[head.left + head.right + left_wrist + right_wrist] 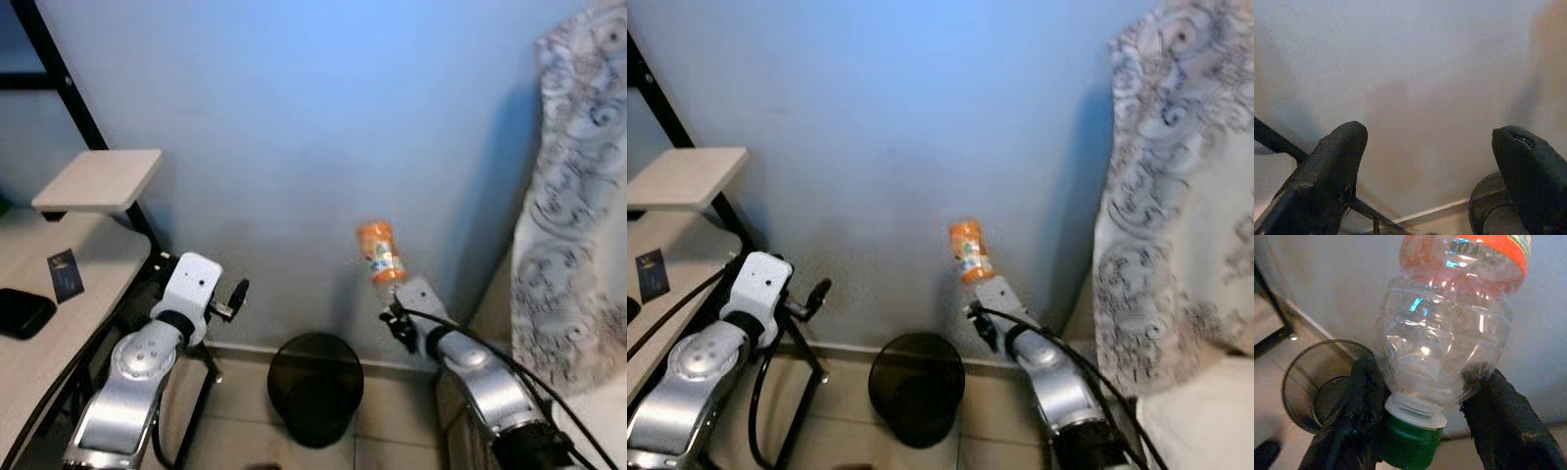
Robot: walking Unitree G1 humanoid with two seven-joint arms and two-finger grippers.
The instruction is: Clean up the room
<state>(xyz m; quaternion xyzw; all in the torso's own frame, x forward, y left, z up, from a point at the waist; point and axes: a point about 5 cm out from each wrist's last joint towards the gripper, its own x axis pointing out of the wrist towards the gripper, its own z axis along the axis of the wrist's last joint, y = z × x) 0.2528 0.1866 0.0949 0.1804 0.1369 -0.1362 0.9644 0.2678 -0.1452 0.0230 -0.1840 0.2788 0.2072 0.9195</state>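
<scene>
The right gripper [1425,431] is clenched on a clear plastic bottle [1449,338], its two black fingers [1347,431] pressing the shoulder on either side just above the green cap [1410,450]. The bottle is held cap-down, its orange label uppermost, in the air before the blue wall [313,117]. The right wrist view shows the cap and the crumpled clear body; the head views show the bottle [379,252] mainly as an orange shape above the wrist. A black mesh bin [315,387] stands on the floor against the wall, below and to the left of the bottle. The left gripper [1435,171] is released, fingers well apart, raised beside a desk [59,323] and pointing at the wall. A patterned curtain [573,196] hangs at right.
</scene>
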